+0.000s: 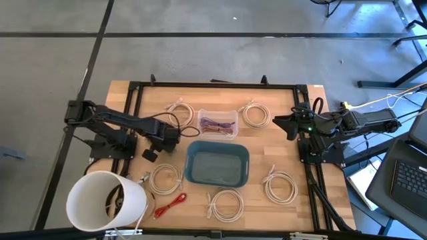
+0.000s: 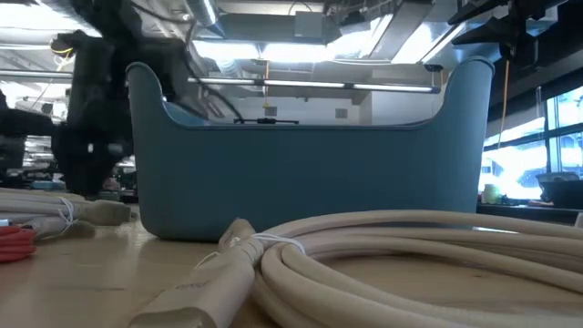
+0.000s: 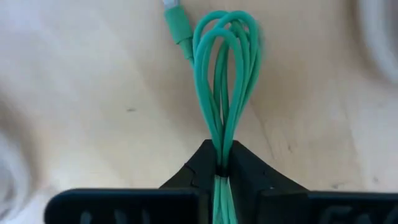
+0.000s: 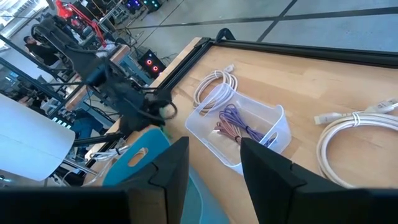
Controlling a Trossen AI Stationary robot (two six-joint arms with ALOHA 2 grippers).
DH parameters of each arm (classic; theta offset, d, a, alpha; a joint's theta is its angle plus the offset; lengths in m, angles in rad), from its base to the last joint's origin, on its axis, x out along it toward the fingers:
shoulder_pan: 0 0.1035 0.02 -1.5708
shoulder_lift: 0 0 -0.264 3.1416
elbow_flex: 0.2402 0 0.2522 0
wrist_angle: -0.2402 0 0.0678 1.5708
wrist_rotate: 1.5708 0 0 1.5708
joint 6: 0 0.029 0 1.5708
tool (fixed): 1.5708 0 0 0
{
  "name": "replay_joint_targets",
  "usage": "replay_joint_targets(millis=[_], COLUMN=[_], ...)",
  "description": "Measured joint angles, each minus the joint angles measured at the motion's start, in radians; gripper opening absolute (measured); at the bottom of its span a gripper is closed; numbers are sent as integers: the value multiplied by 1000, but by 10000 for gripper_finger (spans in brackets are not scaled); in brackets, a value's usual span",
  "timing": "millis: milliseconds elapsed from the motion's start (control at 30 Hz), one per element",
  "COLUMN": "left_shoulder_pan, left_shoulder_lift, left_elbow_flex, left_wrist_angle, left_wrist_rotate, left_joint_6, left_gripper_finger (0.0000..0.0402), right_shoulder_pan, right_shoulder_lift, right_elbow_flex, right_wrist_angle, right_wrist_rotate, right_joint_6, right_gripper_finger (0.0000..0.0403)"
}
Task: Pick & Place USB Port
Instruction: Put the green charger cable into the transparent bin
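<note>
Left pincer (image 3: 222, 169) clamped my green cable (image 3: 225, 81).
Its loops stuck out ahead of my fingertips (image 3: 202, 165); no writing was readable.

Left claw (image 3: 222, 171) clamped shut low over table, right claw (image 4: 214, 163) parted, raised

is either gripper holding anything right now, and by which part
The left gripper is shut on the green cable, pinching its bundled strands together below the loop. The right gripper holds nothing.

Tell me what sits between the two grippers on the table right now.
In the high view, the clear tray of purple cable and a white cable coil lie between the left gripper and the right gripper.
</note>
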Motion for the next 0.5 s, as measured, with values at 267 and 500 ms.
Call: replay_joint_targets(millis=[267, 500], left_shoulder_pan=[-17, 58], left_shoulder_lift=[-179, -182], left_elbow_flex=[136, 339], left_wrist_angle=[-172, -110], left_wrist_rotate=[-49, -48], left_joint_6=[-119, -128], left_gripper_finger=[18, 18], right_shoulder_pan=[0, 0], right_shoulder_lift=[0, 0], right_elbow_flex=[0, 0], right_wrist_angle=[0, 2], right_wrist_rotate=[1, 11], right_joint_6=[1, 4], right_gripper_finger=[147, 147])
